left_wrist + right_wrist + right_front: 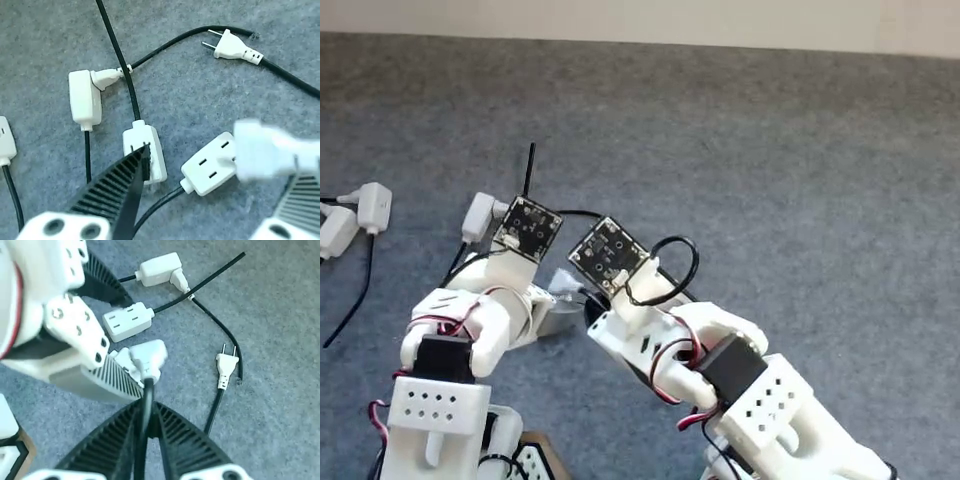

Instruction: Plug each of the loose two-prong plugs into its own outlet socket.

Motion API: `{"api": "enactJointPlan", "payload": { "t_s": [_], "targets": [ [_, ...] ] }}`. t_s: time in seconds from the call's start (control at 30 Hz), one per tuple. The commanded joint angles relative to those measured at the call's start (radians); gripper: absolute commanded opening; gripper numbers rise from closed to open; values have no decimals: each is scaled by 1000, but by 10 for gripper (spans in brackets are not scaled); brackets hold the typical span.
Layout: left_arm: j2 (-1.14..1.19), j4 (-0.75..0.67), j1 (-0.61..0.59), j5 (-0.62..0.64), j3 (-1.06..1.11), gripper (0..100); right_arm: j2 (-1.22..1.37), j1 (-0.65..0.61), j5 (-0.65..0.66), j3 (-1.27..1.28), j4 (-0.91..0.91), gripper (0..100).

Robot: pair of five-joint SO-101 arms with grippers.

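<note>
**1. Right arm** (720, 370): at 5 o'clock in the high view. The right tool (146, 407) is narrow. Its black fingers (115, 440) are pinched on the plug cord (146, 392) just behind the gripped plug (147, 356), which is white.

**2. Left arm** (450, 340): at 7 o'clock. The left tool (220, 165) is wide, with one black finger and one pale ribbed finger standing either side of the socket block (210, 170). They do not touch it.

**3. Socket block:** white, slots facing up, lying on the grey worktop (280, 430). The gripped plug is near it and not yet seated.

**4. White connector** (150, 160): on a black cord, partly under the black finger's tip.

**5. Loose plug** (225, 365): white, both prongs bare, flat on the worktop. It is well apart from the socket block.

**6. Adapter** (480, 215): white, at 9 o'clock of the left arm's wrist camera. An angled plug (107, 76) is seated in it.

**7. Two white socket pieces** (370, 205): at the 9 o'clock edge of the high view.
</note>
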Motion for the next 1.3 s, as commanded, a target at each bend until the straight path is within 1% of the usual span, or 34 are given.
{"api": "enactJointPlan", "payload": {
  "t_s": [0.0,0.1,0.2,0.4,0.63,0.73,0.83,0.93,1.0,1.07,1.13,1.2,1.27],
  "targets": [
    [-10,-18,-25,-3,-33,411,-18,12,3,-45,42,5],
    [-10,-15,-74,-37,-65,411,-18,25,52,21,47,5],
    [-10,-14,-159,-75,-87,411,-18,102,86,111,39,5],
    [-2,-20,-317,-143,-145,411,-18,266,245,295,71,5],
    [1,-20,-395,-152,-242,411,-19,292,387,343,237,5],
    [28,-32,-458,-153,-300,411,-21,348,396,332,242,5],
    [153,-57,-529,-153,-369,411,-18,392,396,236,246,5],
    [346,-57,-575,-153,-466,411,16,398,377,102,259,5],
    [483,-57,-610,-153,-549,411,110,397,325,-4,285,5],
    [618,-52,-639,-153,-641,411,260,397,288,-107,305,5],
    [745,3,-657,-155,-748,411,429,397,247,-202,309,5],
    [866,97,-680,-193,-865,411,575,410,207,-280,306,5],
    [989,186,-707,-226,-986,411,693,467,186,-352,285,5]
  ]
}}
